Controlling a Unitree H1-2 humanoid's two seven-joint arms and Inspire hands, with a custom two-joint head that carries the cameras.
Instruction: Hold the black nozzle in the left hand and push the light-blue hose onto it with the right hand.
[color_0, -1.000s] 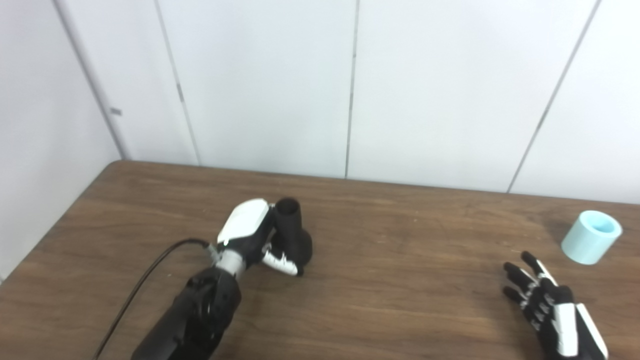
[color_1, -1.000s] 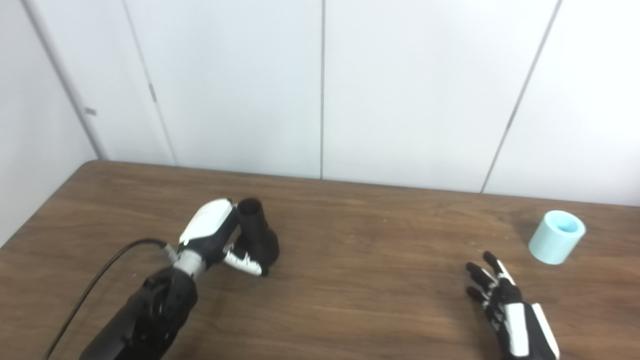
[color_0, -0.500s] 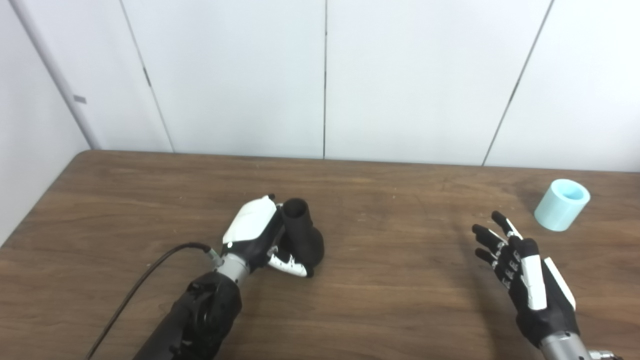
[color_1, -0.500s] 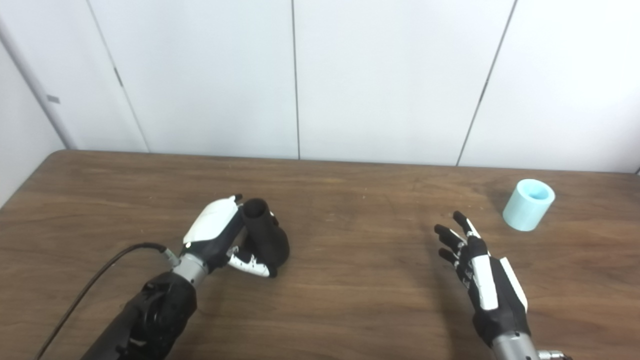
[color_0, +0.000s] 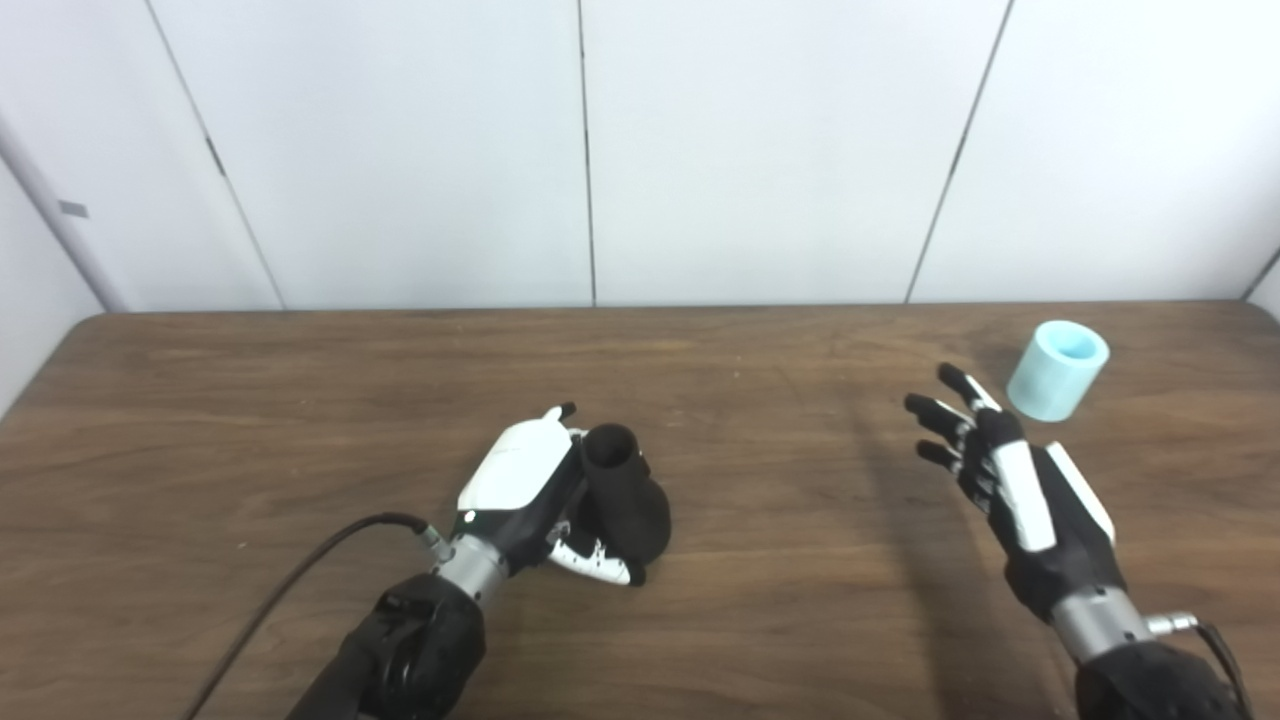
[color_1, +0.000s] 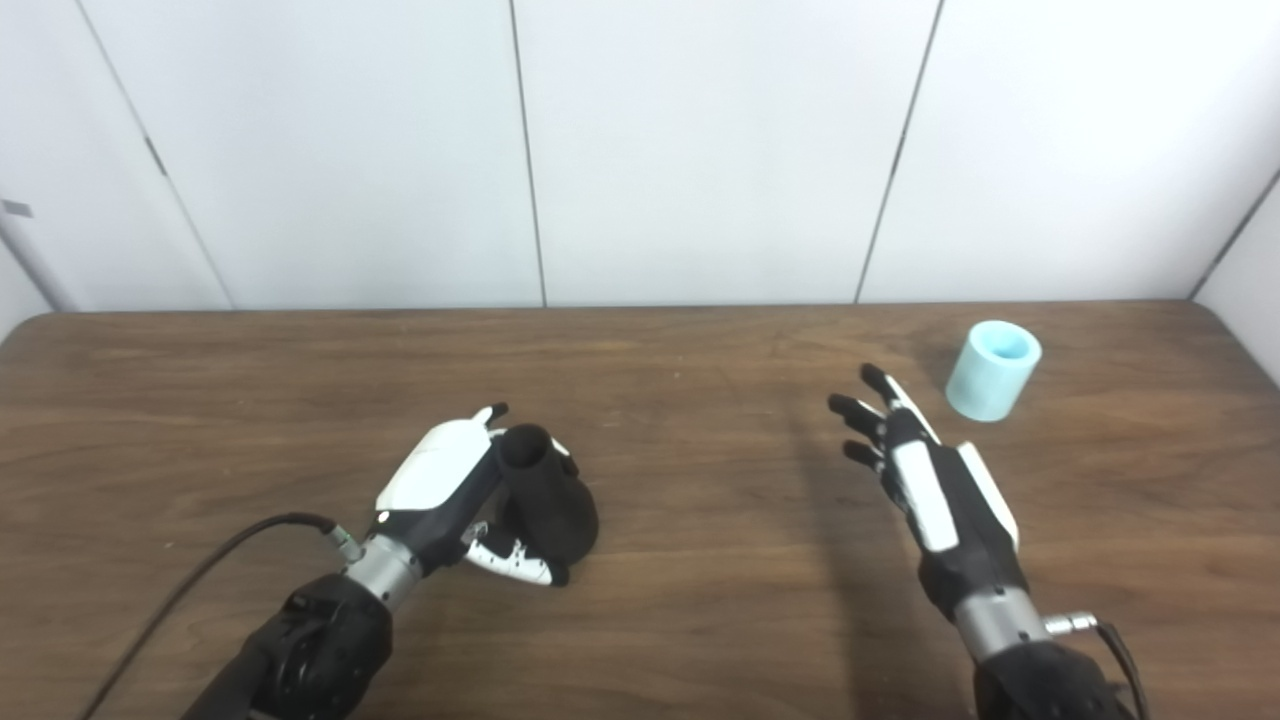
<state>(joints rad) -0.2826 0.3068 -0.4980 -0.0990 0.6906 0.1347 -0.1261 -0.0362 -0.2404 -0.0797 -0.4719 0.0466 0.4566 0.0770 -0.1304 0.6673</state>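
Gripping black nozzle (color_0: 625, 495): left hand (color_0: 530, 490); right hand (color_0: 1010, 470) spread, empty; brown wood table (color_0: 250, 420), white panel wall (color_0: 600, 150).

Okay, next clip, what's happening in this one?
A humanoid robot is setting up to join two parts at a wooden table. Its left hand is wrapped around the black nozzle, which stands with its opening up. The right hand is open, fingers spread, just short of the light-blue hose, which sits untouched near the table's far right corner. Nothing has been joined yet.
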